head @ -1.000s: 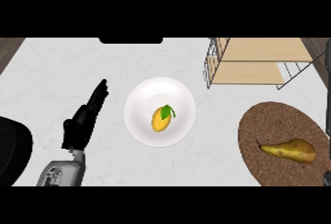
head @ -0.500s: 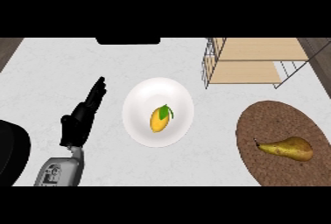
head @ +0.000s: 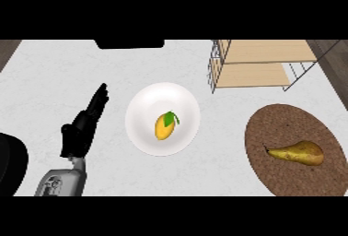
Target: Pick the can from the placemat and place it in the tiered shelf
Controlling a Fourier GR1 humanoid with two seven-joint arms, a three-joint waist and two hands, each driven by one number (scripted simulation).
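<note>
Pear on placemat, left hand idle, shelf at top right

Counter top (head: 54, 73) pale grey, seen steeply from above. Left hand (head: 83, 130) at view's left, black, fingers straight and held together, pointing up and slightly right; holding nothing, resting open beside white plate. Grey forearm (head: 62, 183) entering from lower edge beneath it. Right hand nowhere in view.

White round plate (head: 146, 133) just right of left hand, apart from it, no contact. Yellow-orange fruit with green leaf, mango-like (head: 165, 126), lying at plate's middle.

Round brown placemat (head: 285, 120) at right, well apart from plate, running down to lower edge of scene. Task names a can; no can visible on mat. Instead a pear (head: 296, 152), yellow-brown, lying on its side on placemat's lower half, stem end pointing left. Untouched by any hand.

Tiered shelf (head: 262, 69) at top right, above placemat: two light wooden levels in thin dark wire frame, upper board and lower board both bare as far as visible. Frame's right side angled outward. Shelf near placemat's upper edge, not touching.

Dark rectangular object (head: 129, 44) at top centre edge, cut off, identity unclear. Dark rounded shape (head: 10, 166) at lower left edge, partly cut off, cannot tell what.
</note>
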